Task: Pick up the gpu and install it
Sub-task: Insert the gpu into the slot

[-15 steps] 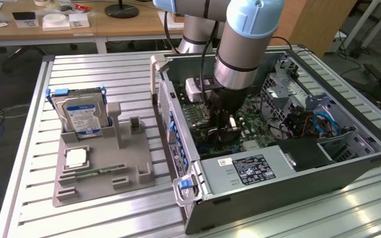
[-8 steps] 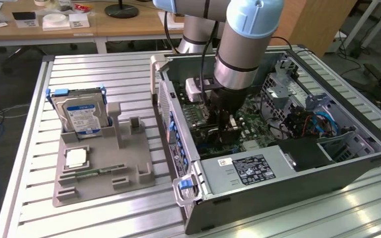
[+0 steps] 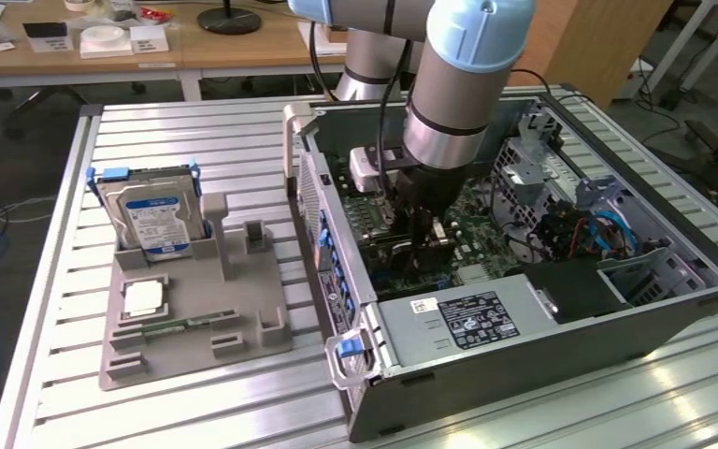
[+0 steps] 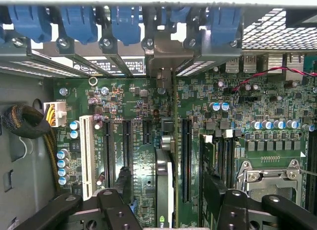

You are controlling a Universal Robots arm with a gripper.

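The gpu (image 4: 165, 190) stands on edge in a motherboard slot, seen from above as a thin card with a black cooler. Its metal end bracket (image 4: 163, 59) meets the case's rear slot row. My gripper (image 4: 171, 210) hovers just above the card, open, with one black finger (image 4: 116, 207) on each side and a gap between each pad and the card. In the exterior view the gripper (image 3: 417, 229) reaches straight down into the open computer case (image 3: 522, 327), over the green motherboard (image 3: 484, 234).
Beside the case, at the exterior view's left, a grey fixture (image 3: 197, 323) holds an upright hard drive with a blue label (image 3: 153, 220), a narrow memory stick (image 3: 184, 325) and a small square chip (image 3: 143, 297). Blue slot latches (image 4: 79, 22), cables (image 4: 25, 121) and the CPU socket (image 4: 270, 175) surround the card.
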